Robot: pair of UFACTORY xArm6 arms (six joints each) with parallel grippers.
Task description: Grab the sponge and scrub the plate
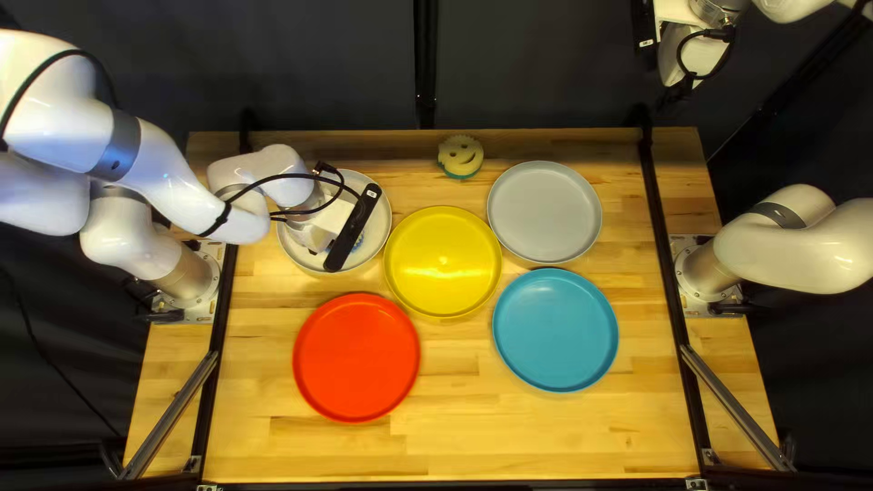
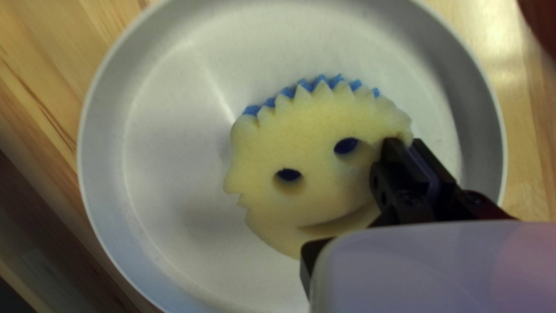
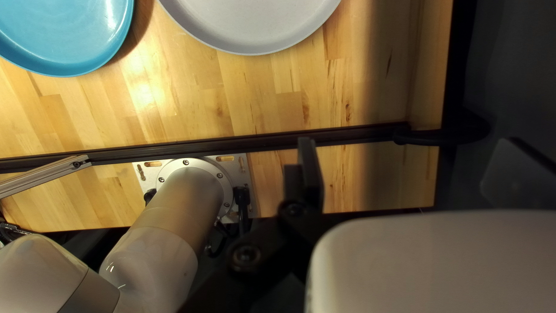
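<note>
Table (image 1: 455,450): smooth, glossy wood
Yellow plate (image 1: 443,245): glossy plastic
Far-left plate (image 2: 168,191): smooth, near-matt plastic
Far-left sponge (image 2: 260,145): matt foam

yellow, blue-edged sponge (image 2: 313,191) lying inside pale round plate (image 2: 168,197)

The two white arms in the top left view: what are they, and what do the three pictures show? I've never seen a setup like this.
They are one robot: a left arm and a right arm, based at opposite table edges. One camera looks down from above the table's near edge; the others ride on the wrists.

On the table are yellow, red, blue and grey plates, plus a teal-edged sponge. The left gripper is at a blue-edged sponge over a pale plate; I can't tell whether it holds it.
</note>
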